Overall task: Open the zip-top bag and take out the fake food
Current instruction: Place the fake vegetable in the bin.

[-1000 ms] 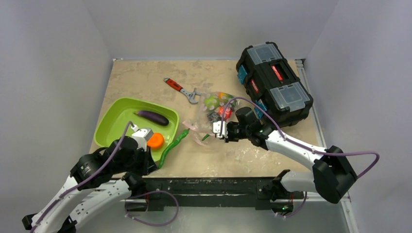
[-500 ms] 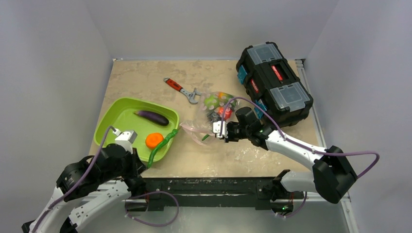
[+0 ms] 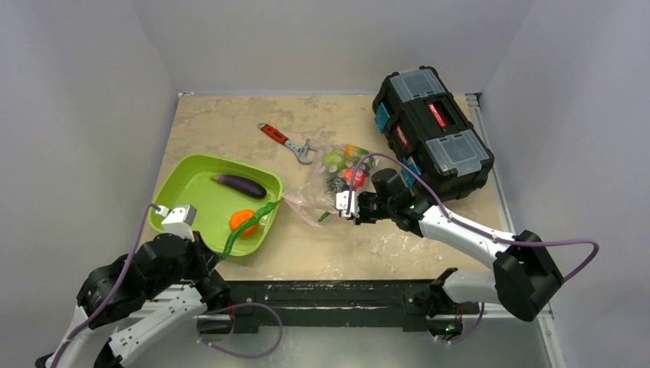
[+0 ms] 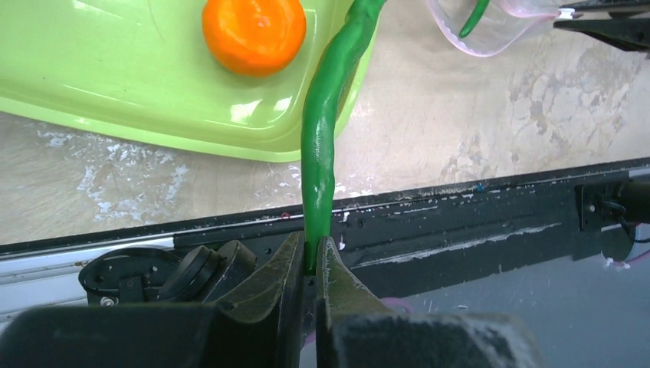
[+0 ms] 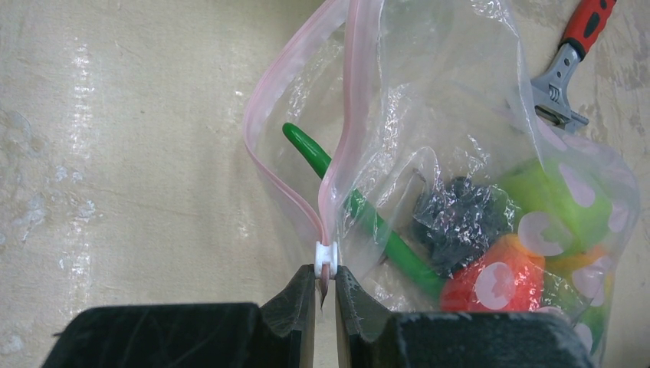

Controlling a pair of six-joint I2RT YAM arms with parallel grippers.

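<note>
The zip-top bag (image 3: 331, 178) lies open at mid-table. It holds a green pod (image 5: 383, 230), a red piece (image 5: 490, 280), a dark piece (image 5: 460, 222) and other colourful bits. My right gripper (image 5: 325, 280) is shut on the bag's pink zip strip, just below its white slider (image 5: 326, 257); it also shows in the top view (image 3: 346, 205). My left gripper (image 4: 310, 257) is shut on the end of a long green pod (image 4: 326, 115), which slants over the green tray's near right rim (image 3: 249, 227). The tray (image 3: 188, 180) holds an orange fruit (image 3: 244, 221) and a purple eggplant (image 3: 239, 185).
A red-handled wrench (image 3: 287, 142) lies behind the bag. A black toolbox (image 3: 433, 130) stands at the back right, close behind my right arm. A black rail (image 3: 329, 290) runs along the table's near edge, under my left gripper.
My left arm has moved left with the green pod, carrying it over the tray's right rim. The right gripper and the bag have stayed put.
</note>
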